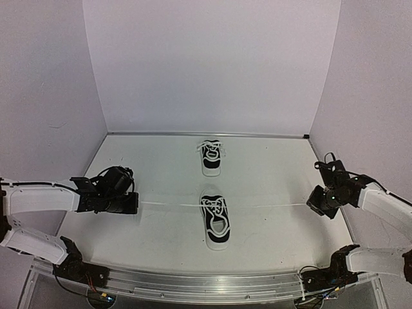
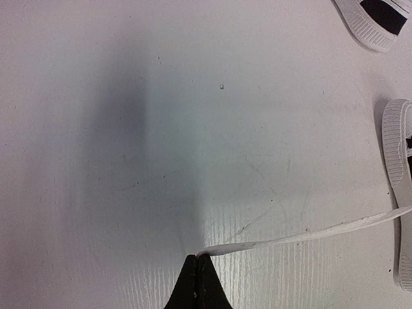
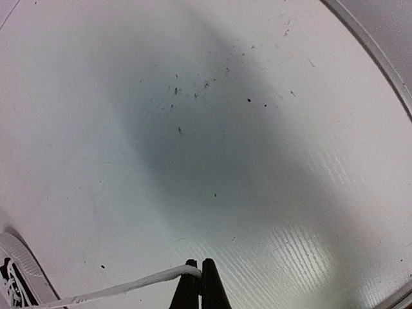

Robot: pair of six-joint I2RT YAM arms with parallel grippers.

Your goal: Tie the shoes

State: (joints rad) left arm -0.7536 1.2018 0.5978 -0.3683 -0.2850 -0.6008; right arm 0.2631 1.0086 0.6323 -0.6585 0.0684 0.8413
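Observation:
Two small black sneakers with white soles stand in the middle of the table: the near shoe (image 1: pixel 215 221) and the far shoe (image 1: pixel 210 156). The near shoe's white lace runs out taut to both sides. My left gripper (image 1: pixel 136 203) is shut on the left lace end (image 2: pixel 290 237), well left of the shoe. My right gripper (image 1: pixel 309 205) is shut on the right lace end (image 3: pixel 122 286), well right of the shoe. The left wrist view shows the near shoe's sole (image 2: pixel 399 187) at the right edge and the far shoe (image 2: pixel 373 19) at the top right. The right wrist view shows the near shoe (image 3: pixel 16 273) at the bottom left.
The white table (image 1: pixel 161 238) is walled by pale panels at the back and sides. A metal rail (image 1: pixel 193 283) runs along the near edge, with the arm bases on it. The table's right rim (image 3: pixel 380 58) shows in the right wrist view.

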